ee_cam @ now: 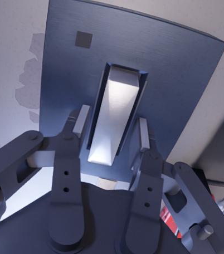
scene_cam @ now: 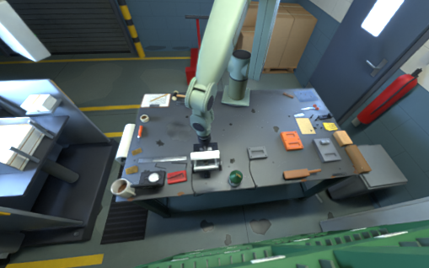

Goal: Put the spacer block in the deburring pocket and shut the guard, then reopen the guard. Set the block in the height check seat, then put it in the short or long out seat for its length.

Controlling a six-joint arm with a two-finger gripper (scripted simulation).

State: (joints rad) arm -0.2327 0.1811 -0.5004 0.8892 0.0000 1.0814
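The spacer block (ee_cam: 113, 117), a pale metal bar, lies in the slot of a blue-grey plate, the deburring pocket (ee_cam: 118, 92); from the side camera my arm hides the block. My gripper (ee_cam: 111, 129) hovers right over it, open and empty, one finger on either side of the block. In the side camera the gripper (scene_cam: 203, 145) sits just above the pocket fixture (scene_cam: 205, 160), whose white guard lies at the front middle of the bench. The grey seat (scene_cam: 257, 152), the orange seat (scene_cam: 291, 140) and another grey seat (scene_cam: 326, 149) stand to the right.
A coffee mug (scene_cam: 121, 187) stands at the bench's front left corner, with a black gauge (scene_cam: 151, 178) and a red tray (scene_cam: 177, 176) beside it. A green knob (scene_cam: 235, 177) sits right of the fixture. A wooden brush (scene_cam: 299, 173) lies near the front right edge.
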